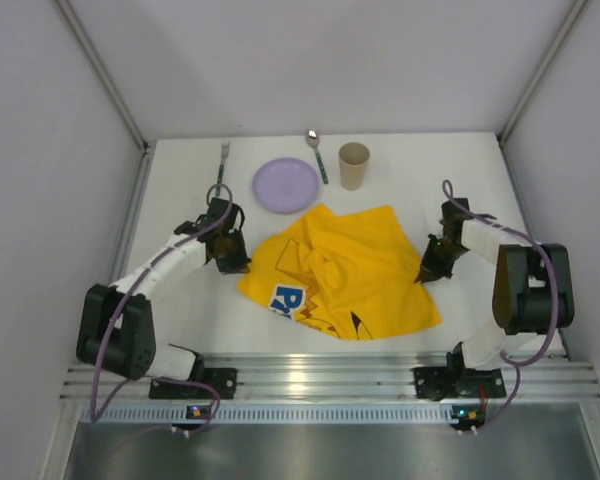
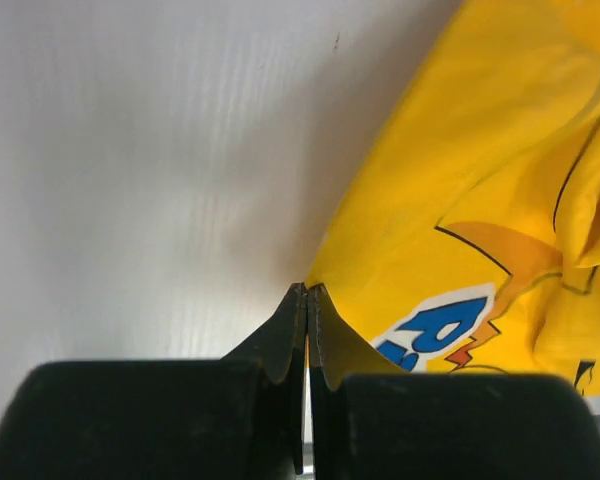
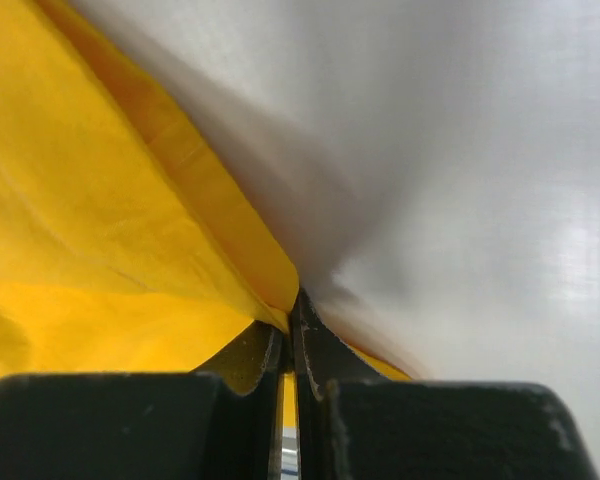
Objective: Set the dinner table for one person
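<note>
The white dinner table [image 1: 430,180] carries a crumpled yellow printed placemat [image 1: 345,270] at its middle. My left gripper [image 1: 238,268] is shut on the placemat's left edge; the left wrist view shows the jaws [image 2: 308,287] pinched together with a sliver of yellow cloth [image 2: 480,150] between them. My right gripper [image 1: 423,278] is shut on the placemat's right edge; in the right wrist view [image 3: 293,300] the cloth [image 3: 80,200] runs into the closed jaws. A lilac plate [image 1: 286,185], a fork [image 1: 223,160], a spoon [image 1: 317,153] and a tan cup [image 1: 353,165] sit behind the placemat.
The placemat's far corner lies just in front of the plate, close to its rim. Pale walls enclose the table on the left, right and back. A silver rail [image 1: 330,378] runs along the near edge between the arm bases.
</note>
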### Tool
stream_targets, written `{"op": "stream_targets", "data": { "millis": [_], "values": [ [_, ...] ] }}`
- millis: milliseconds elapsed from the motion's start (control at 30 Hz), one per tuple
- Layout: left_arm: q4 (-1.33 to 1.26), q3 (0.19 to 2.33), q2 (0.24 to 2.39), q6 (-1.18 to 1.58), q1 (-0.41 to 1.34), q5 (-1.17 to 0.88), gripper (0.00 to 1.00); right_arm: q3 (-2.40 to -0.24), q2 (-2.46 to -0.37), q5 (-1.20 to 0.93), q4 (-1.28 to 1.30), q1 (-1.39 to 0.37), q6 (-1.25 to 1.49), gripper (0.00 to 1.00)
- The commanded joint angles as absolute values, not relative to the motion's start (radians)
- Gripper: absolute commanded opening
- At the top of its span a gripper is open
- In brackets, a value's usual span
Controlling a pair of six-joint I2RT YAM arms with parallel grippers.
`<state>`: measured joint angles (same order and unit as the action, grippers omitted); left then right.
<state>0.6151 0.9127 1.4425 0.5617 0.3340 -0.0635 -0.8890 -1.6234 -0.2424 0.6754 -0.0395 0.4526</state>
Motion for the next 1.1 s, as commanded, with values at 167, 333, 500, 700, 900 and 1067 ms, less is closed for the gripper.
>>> {"op": "stream_targets", "data": {
  "millis": [167,333,500,700,900,1067],
  "values": [
    [0.890,0.907,1.167,0.679,0.313,0.061,0.00,-0.893,-1.529,0.075,0.834,0.120,0.476,0.00],
    [0.989,0.871,1.118,0.819,0.328,-0.032,0.00,-0.916,-1.551,0.048,0.876,0.121,0.492,0.00],
    [1.029,0.854,1.025,0.882,0.357,-0.049,0.16,-0.914,-1.560,-0.070,0.874,0.120,0.466,0.52],
    [1.002,1.009,1.132,0.787,0.367,-0.009,0.98,-0.972,-1.569,-0.048,0.916,0.117,0.433,1.00],
    [0.705,1.144,1.429,0.592,0.364,0.006,0.97,-1.055,-1.487,-0.040,0.963,0.077,0.439,1.00],
    [0.621,1.363,1.810,0.494,0.362,-0.066,0.88,-1.068,-1.433,-0.083,0.979,0.063,0.439,1.00]
  ]
}}
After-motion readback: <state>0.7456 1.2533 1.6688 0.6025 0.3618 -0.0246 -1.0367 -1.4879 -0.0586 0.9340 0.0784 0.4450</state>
